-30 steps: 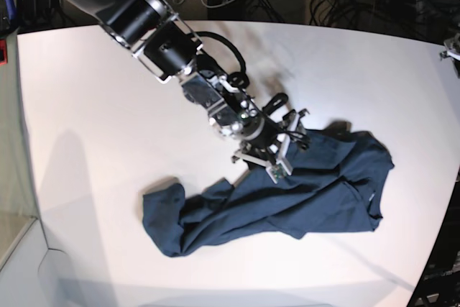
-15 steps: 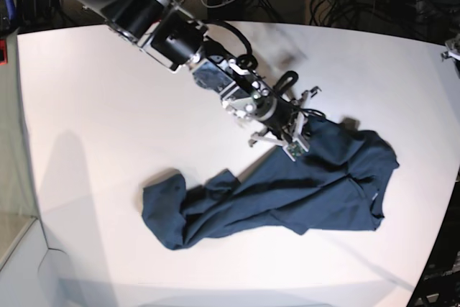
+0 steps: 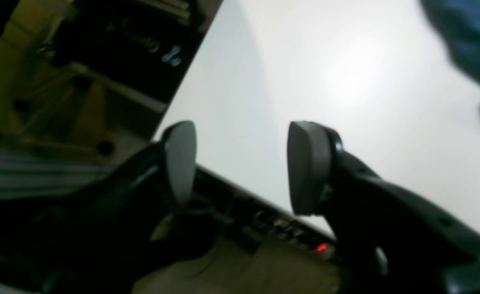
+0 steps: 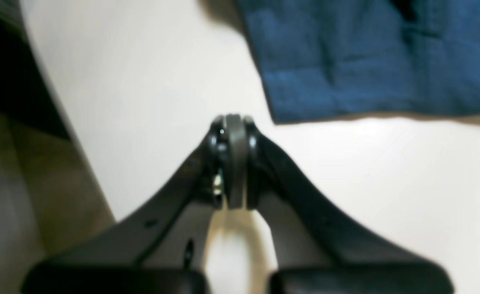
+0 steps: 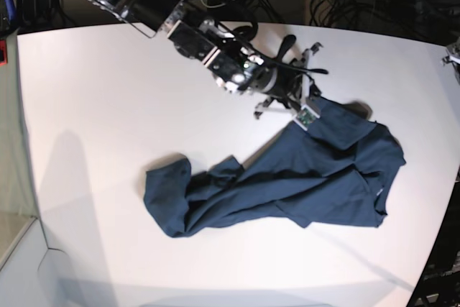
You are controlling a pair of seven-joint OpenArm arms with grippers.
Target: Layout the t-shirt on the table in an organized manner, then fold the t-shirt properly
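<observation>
My right gripper (image 4: 232, 122) is pinched fully shut on nothing beside the sleeve edge of the t-shirt (image 5: 287, 188), which lies crumpled across the table's (image 5: 100, 106) middle, not yet laid out; left gripper (image 3: 240, 163) gapes empty.

Base view: high above, looking steeply down on nearly the whole desk (image 5: 93, 106), far off. Left wrist view: close behind the left tool (image 3: 240, 163), low, facing across a desk (image 3: 346, 81) corner toward the floor beyond; blurred. Right wrist view: close behind the right tool (image 4: 232, 134), facing down at the desk (image 4: 142, 81). Shared by all three: white desk top and part of the shirt (image 5: 287, 185) (image 4: 366, 57) (image 3: 468, 36).
</observation>
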